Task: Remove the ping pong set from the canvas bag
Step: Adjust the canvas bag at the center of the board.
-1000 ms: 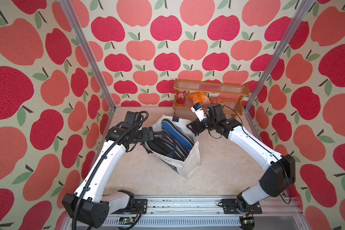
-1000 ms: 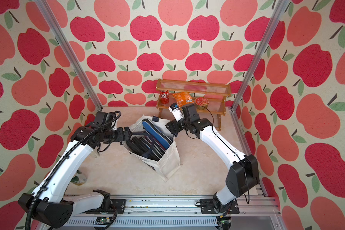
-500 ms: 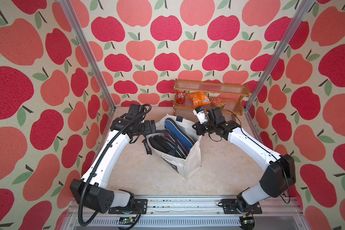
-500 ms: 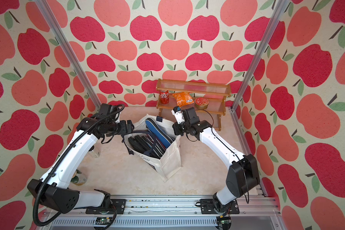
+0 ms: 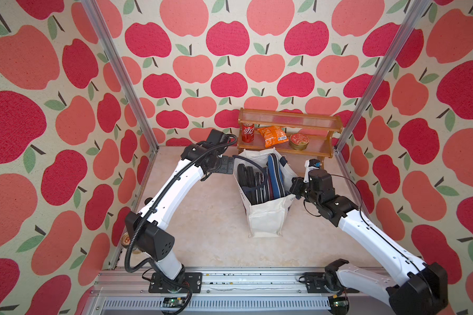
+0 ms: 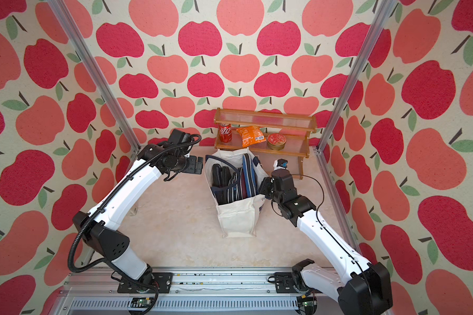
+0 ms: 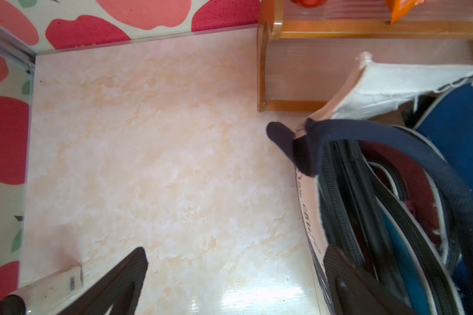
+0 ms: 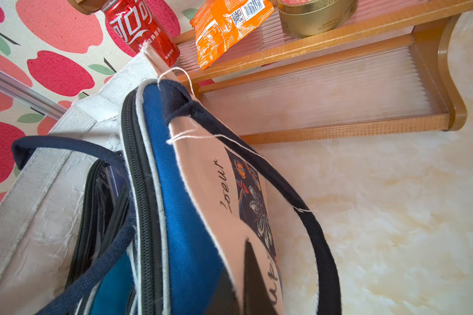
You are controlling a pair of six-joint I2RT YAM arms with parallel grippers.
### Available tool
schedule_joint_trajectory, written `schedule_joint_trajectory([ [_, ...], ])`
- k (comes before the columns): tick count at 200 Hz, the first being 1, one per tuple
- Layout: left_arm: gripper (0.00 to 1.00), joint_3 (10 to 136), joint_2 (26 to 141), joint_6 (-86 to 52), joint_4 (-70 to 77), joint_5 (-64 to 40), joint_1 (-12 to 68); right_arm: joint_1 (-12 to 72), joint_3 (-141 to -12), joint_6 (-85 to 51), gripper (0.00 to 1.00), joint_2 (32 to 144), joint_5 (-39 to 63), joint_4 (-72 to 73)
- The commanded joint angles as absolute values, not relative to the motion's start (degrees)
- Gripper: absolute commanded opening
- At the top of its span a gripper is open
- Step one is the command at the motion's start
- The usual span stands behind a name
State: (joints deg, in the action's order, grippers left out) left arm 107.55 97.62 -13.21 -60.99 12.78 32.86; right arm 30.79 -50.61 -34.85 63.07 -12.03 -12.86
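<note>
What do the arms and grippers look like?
Both arms have white shells with black joints. The left arm carries a ribbed black hose; the right arm a thin black cable. The left gripper and right gripper are black; fingers finely textured.

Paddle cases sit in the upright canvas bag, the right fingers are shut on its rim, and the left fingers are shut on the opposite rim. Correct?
No: the left fingers are open. The left wrist view shows them spread wide by the canvas bag, gripping nothing. The rest holds: paddle cases inside, right fingers shut on the rim.
</note>
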Motion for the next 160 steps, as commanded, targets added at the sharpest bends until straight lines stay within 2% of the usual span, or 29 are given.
schedule_joint_trajectory([
  [1, 1.0, 112.0, 101.8, -5.3, -65.8, 23.1, 39.5, 31.8, -51.4, -35.3, 0.0, 63.0, -16.3, -6.0],
  [22, 0.99, 114.5, 105.3, -0.4, -67.1, 28.2, 44.4, 31.9, -51.2, -35.1, 0.0, 63.5, -16.1, -6.2],
  [41, 1.0, 113.7, 105.1, 2.8, -65.3, 28.6, 46.7, 31.8, -51.2, -34.5, 0.0, 63.8, -15.7, -6.5],
  [125, 1.0, 105.0, 95.6, 9.4, -55.5, 18.4, 49.8, 31.3, -52.1, -32.8, 0.0, 64.6, -15.2, -8.9],
  [160, 0.99, 103.0, 95.0, 11.6, -56.5, 17.1, 52.0, 31.0, -52.5, -32.5, 0.0, 64.9, -14.8, -9.1],
])
